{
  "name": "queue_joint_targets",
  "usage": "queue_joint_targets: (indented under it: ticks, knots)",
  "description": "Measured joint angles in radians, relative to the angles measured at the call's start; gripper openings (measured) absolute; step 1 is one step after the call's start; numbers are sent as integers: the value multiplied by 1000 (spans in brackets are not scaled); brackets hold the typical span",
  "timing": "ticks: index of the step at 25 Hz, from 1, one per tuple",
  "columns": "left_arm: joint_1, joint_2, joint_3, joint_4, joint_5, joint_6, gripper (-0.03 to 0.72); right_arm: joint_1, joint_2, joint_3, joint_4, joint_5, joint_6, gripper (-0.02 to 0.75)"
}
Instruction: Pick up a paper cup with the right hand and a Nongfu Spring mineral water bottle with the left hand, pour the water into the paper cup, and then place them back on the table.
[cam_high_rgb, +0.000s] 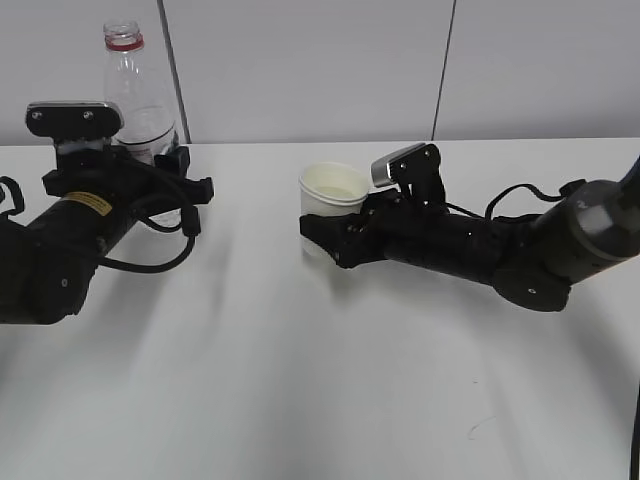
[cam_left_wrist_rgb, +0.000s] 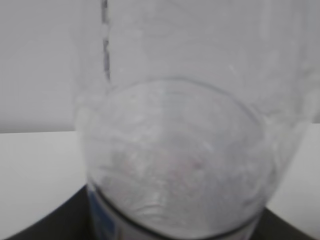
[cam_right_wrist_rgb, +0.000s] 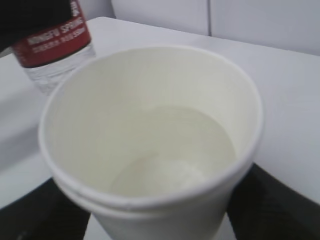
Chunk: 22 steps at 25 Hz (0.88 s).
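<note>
Cup (cam_high_rgb: 333, 195) upright in right tool (cam_high_rgb: 335, 232)

Both arms are matte black. The left hand (cam_high_rgb: 150, 180) ends a bulky, rounded arm with a small yellow sticker on the forearm just behind the wrist, a grey plate with dark screw spots mounted above it, and black cables looping beside and under the wrist. The right hand (cam_high_rgb: 325, 235) is slimmer, with a silver-grey plate tilted above its wrist, thin black cables arching behind, and a rounded grey-black joint housing further back.
</note>
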Motion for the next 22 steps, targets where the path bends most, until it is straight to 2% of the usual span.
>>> queue_joint_targets:
  ticks: [15,22]
  knots:
    - [0,0,0,0,2,-3,359,-4,9,0,463,119,-275,561]
    - [0,8,0,5,1,-3,359,-59,11,0,512,125,-306,561]
